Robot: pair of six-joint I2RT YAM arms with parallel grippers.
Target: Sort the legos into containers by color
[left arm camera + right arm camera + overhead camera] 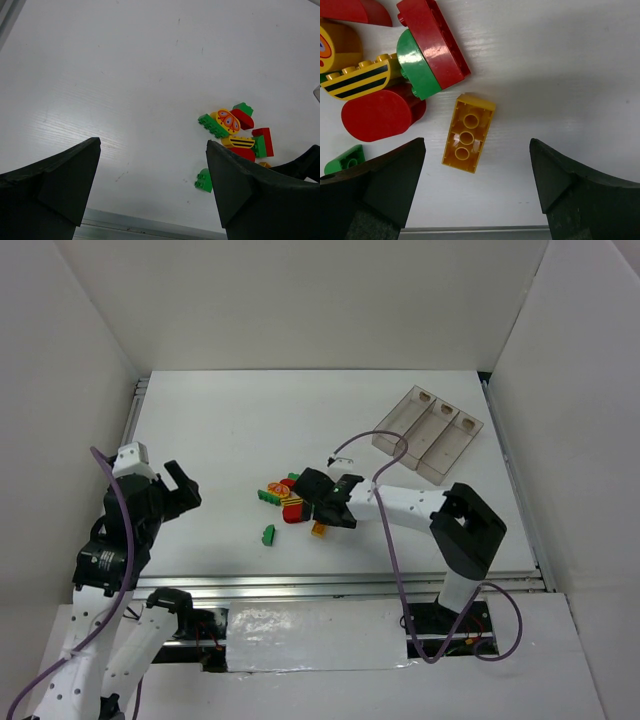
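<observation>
White walls point(300, 300) enclose a white bench point(220, 430) on three sides.

**Task items.** The containers point(428, 430), a clear tinted tray of three compartments, sit at the far right of the bench, well apart from the bricks. As far as the top view shows, all three compartments hold nothing. The legos point(290, 502) lie in a loose cluster near the middle of the bench, with red, green and yellow pieces touching or overlapping. One green brick point(268, 533) lies apart, on the near left of the cluster.

**Right arm.** The right end effector point(477, 150) hangs over the near right edge of the cluster with its fingers spread wide and nothing held. A yellow brick point(468, 134) lies hollow side up between the fingers. Neither finger touches it.

**Left arm.** The left end effector point(152, 150) sits at the left side of the bench, well clear of the bricks. It is wide open and empty.

**Progress.** Judged from the layout, no brick is sorted and the whole job is outstanding. The step in hand appears to be the first pick, with the yellow brick as the likely target. Every brick has yet to be carried to the tray, one colour per compartment.

**Risk.** Closing on the yellow brick may disturb the red and green pieces just beside it.
</observation>
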